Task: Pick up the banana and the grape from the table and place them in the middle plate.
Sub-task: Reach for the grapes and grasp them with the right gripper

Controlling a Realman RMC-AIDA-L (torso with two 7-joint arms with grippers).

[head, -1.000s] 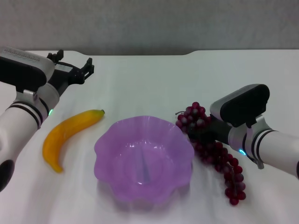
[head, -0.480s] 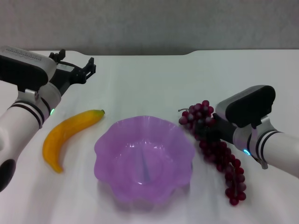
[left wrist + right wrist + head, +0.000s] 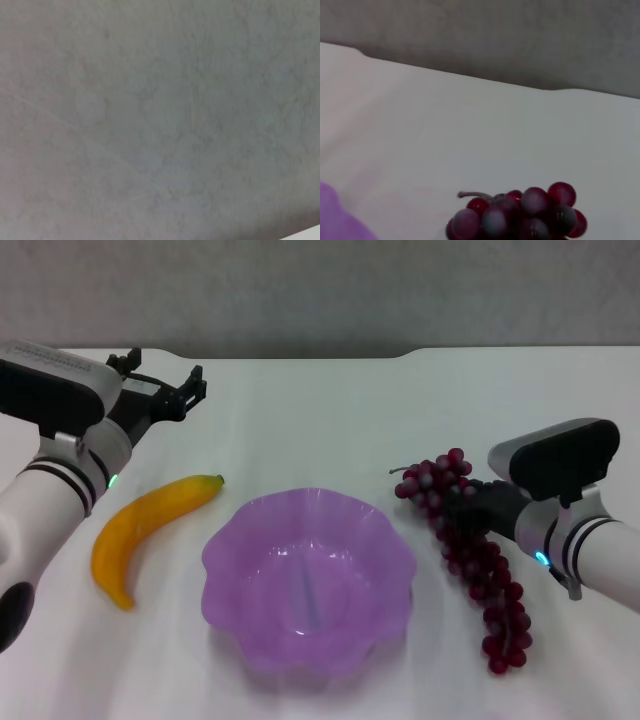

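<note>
Grape (image 3: 470, 545) bunch w/ right end effector (image 3: 478, 512) on its upper part, grip can't tell; loose tail could snag plate (image 3: 308, 580) rim. Left end effector (image 3: 165, 390) released, idle.

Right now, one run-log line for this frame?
right gripper: at dark red-purple grape bunch, on white table | yellow banana: untouched | purple scalloped plate: empty

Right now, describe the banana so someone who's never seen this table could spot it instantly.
Start at the purple scalloped plate in the middle of the white table. On the robot's left of it, apart from its rim, lies the banana. It is the only yellow-orange thing there: one smooth curved piece with a dark tip, unlike the dark red grape bunch on the other side.
</note>
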